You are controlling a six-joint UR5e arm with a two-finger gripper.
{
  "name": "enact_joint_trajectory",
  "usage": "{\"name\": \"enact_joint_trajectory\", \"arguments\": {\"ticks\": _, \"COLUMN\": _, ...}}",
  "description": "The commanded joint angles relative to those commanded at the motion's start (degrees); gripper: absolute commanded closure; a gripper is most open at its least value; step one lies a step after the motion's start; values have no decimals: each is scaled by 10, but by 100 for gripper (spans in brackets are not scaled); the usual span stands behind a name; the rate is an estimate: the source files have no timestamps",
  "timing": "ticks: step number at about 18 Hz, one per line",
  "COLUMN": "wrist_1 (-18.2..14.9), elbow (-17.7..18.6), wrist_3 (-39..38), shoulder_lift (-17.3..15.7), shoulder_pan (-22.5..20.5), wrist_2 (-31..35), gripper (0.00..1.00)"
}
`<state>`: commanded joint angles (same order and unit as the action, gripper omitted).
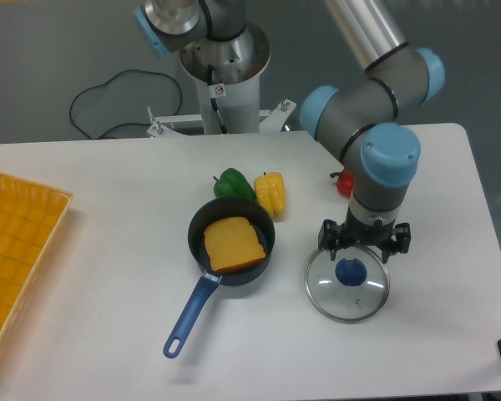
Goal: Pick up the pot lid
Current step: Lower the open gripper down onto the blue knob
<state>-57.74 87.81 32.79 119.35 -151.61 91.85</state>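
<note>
Two dark fingers of my gripper stand apart, side by side, with nothing held between them. They overlap the back edge of the pot lid in this view; whether they touch it cannot be told. The lid is a round clear glass disc with a thin rim, lying on the white table at right. Its dark blue knob faces up, just in front of the gap between the fingers.
Left of the lid is a black pan with a blue handle, holding an orange-brown piece. Behind it lie a green pepper and a yellow item. A red item sits beside the arm. A yellow crate stands at far left.
</note>
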Motion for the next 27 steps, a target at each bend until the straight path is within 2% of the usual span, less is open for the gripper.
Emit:
{"name": "enact_joint_trajectory", "arguments": {"ticks": 5, "wrist_1": 3, "elbow": -5, "wrist_3": -37, "shoulder_lift": 12, "shoulder_pan": 1, "wrist_2": 0, "gripper": 0}}
{"name": "enact_joint_trajectory", "arguments": {"ticks": 10, "wrist_1": 18, "elbow": -6, "wrist_3": -39, "shoulder_lift": 32, "shoulder_pan": 18, "wrist_2": -2, "gripper": 0}}
{"name": "enact_joint_trajectory", "arguments": {"ticks": 24, "wrist_1": 18, "elbow": 1, "wrist_3": -62, "shoulder_lift": 31, "shoulder_pan": 17, "wrist_2": 24, "gripper": 0}}
{"name": "enact_joint_trajectory", "arguments": {"ticks": 27, "wrist_1": 18, "elbow": 3, "wrist_3": -144, "shoulder_lift": 36, "shoulder_pan": 21, "wrist_2": 81, "gripper": 0}}
